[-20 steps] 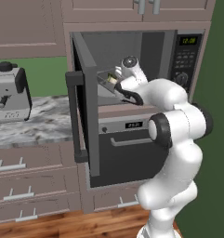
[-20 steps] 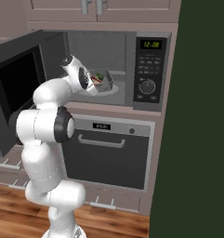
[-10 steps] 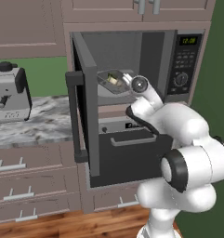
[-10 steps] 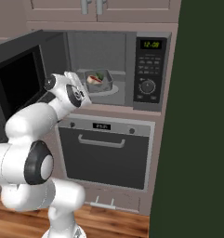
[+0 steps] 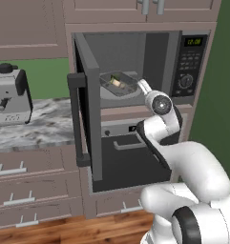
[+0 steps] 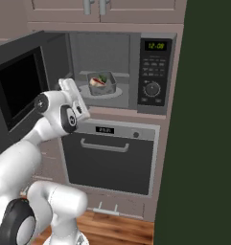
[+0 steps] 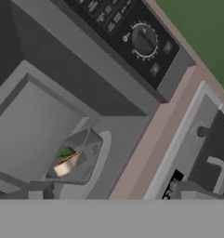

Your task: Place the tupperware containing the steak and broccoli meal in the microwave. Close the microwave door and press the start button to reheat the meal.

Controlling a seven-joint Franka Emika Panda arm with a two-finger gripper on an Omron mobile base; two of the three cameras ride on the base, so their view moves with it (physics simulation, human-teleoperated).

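The tupperware (image 6: 101, 82) sits on the turntable inside the open microwave (image 6: 153, 72), with green broccoli and a tan chunk showing in it. It also shows as the tupperware (image 5: 119, 83) from the left and as the tupperware (image 7: 74, 160) in the hand view. The microwave door (image 5: 88, 109) stands swung wide to the left, its dark bar handle (image 5: 76, 119) facing out. My gripper (image 6: 68, 86) is open and holds nothing. It hangs just outside the microwave's front opening, apart from the container. In the hand view the gripper (image 7: 112, 190) has its tips spread wide.
Below the microwave is an oven (image 6: 107, 146) with a horizontal handle. A coffee machine (image 5: 9, 95) stands on the marble counter (image 5: 35, 128) to the left. A dark green wall (image 6: 208, 119) closes off the right side. Drawers (image 5: 21, 190) run under the counter.
The gripper has drawn back out of the microwave cavity and the arm has folded down towards the base. The tupperware stays on the turntable. The jaws remain open.
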